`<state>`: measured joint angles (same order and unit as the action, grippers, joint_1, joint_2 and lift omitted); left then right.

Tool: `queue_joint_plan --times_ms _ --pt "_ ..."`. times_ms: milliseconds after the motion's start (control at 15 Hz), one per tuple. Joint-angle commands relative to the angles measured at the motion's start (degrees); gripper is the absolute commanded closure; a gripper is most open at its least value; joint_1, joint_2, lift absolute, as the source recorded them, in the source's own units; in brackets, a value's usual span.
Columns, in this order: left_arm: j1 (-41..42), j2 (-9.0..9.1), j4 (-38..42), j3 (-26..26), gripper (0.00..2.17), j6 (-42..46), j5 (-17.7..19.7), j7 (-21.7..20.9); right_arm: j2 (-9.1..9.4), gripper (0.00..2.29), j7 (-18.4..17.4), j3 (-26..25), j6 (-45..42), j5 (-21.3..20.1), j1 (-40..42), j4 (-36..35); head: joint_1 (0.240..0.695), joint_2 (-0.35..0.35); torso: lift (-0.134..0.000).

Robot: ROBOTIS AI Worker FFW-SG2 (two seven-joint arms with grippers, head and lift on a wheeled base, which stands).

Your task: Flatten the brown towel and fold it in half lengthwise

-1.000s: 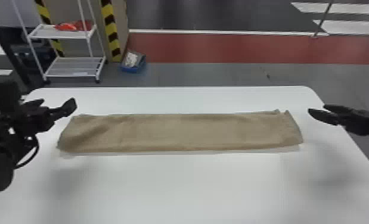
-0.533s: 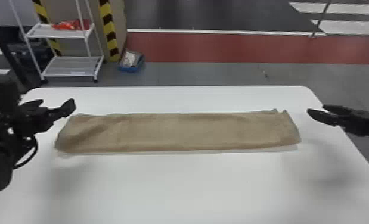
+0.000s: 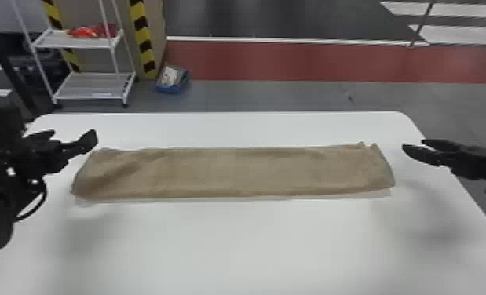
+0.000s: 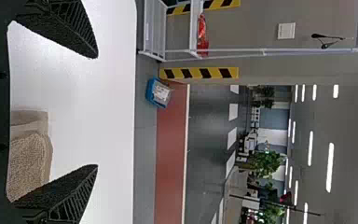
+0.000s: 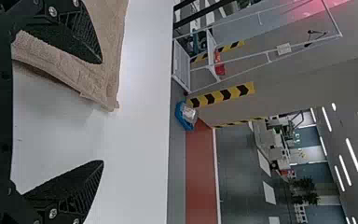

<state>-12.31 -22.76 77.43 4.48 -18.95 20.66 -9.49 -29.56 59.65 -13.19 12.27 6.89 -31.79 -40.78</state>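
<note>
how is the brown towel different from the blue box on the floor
The brown towel lies on the white table, while the blue box sits on the floor beyond it. The towel is a long, low strip of cloth; the box is compact, with raised sides. The towel is plain brown, whereas the box is blue with pale contents. Both are clear of the left gripper and right gripper.

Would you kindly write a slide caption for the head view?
Brown towel, a long strip on the white table, between open left gripper and open right gripper.
</note>
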Motion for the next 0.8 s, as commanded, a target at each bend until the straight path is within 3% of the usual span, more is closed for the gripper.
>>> queue_joint_plan --times_ms 0,733 --pt "0.0 -0.09 0.0 0.0 0.04 0.0 0.0 0.0 -0.06 0.13 0.03 0.01 0.0 -0.03 0.06 0.0 0.693 -0.041 -0.128" --pt "-0.79 0.17 -1.58 -0.44 0.04 0.35 -0.62 -1.23 0.03 0.13 -0.59 -0.08 -3.87 -0.38 0.14 1.84 0.695 -0.048 -0.128"
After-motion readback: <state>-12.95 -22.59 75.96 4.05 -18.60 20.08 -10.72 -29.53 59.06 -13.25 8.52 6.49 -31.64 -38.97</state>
